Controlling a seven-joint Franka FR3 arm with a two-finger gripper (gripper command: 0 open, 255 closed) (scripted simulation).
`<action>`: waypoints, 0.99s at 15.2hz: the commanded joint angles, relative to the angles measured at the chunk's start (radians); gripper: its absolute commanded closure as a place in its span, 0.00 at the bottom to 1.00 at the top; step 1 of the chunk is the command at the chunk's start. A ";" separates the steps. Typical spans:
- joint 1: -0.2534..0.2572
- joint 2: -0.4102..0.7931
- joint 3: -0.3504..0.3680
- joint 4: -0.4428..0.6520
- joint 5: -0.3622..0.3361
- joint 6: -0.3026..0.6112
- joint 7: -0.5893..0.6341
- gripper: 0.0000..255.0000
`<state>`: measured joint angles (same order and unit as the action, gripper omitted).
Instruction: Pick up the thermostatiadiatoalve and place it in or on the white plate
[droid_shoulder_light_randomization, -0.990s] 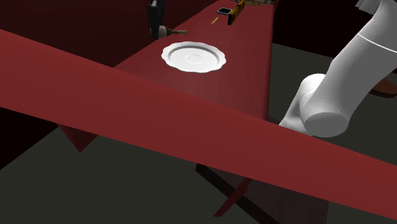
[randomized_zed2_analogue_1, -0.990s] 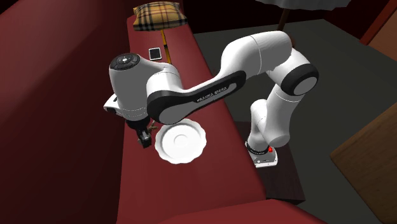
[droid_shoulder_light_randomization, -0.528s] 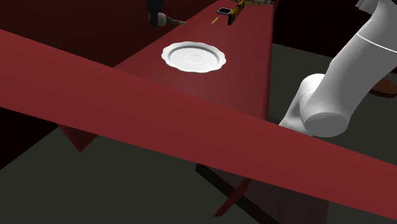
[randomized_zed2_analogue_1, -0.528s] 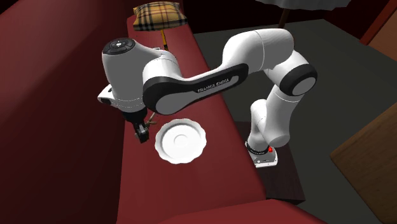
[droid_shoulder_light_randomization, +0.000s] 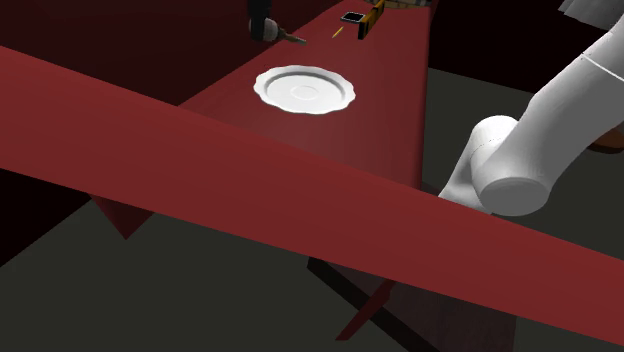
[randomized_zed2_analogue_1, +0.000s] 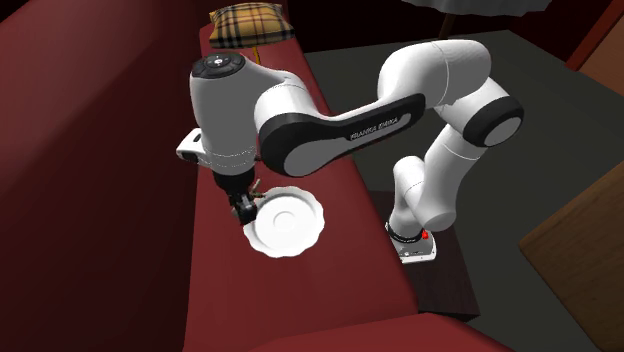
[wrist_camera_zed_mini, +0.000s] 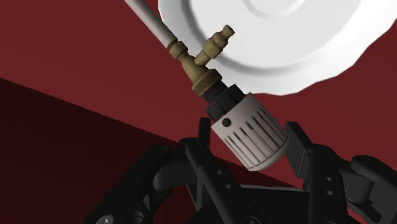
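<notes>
So compared with a second ago the black two-finger gripper (randomized_zed2_analogue_1: 243, 205) is swinging over from the bare red side toward the white scalloped plate (randomized_zed2_analogue_1: 290, 225), and in the second exterior view it's now overlapping the plate's rim instead of hanging beside it. The fingers (wrist_camera_zed_mini: 300, 146) are clamping the ribbed grey head of the thermostatic radiator valve with its brass fittings and pale pipe (wrist_camera_zed_mini: 242, 124), so the valve is riding along in the air, and in the wrist view its brass end is already poking over the plate's edge. I'm reading that as the pick being done and the carry being nearly there, with the head still needing to come further in over the plate before letting go. Room-wise things are looking easy: the plate is sitting on the long dark red worktop (droid_shoulder_light_randomization: 380, 110) with bare surface all around it, and the small black square thing (droid_shoulder_light_randomization: 352, 17) is lying well apart further along. The worktop's edge toward the stand is running near the plate, so I wouldn't be overshooting that way.
</notes>
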<state>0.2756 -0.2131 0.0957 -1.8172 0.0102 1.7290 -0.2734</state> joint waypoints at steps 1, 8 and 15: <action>0.009 -0.077 0.009 -0.084 0.008 0.007 0.016 1.00; 0.022 -0.173 0.025 -0.242 0.020 0.070 0.039 1.00; 0.024 -0.180 0.027 -0.342 0.022 0.163 0.039 1.00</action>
<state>0.3002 -0.3933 0.1239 -2.1402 0.0329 1.8767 -0.2351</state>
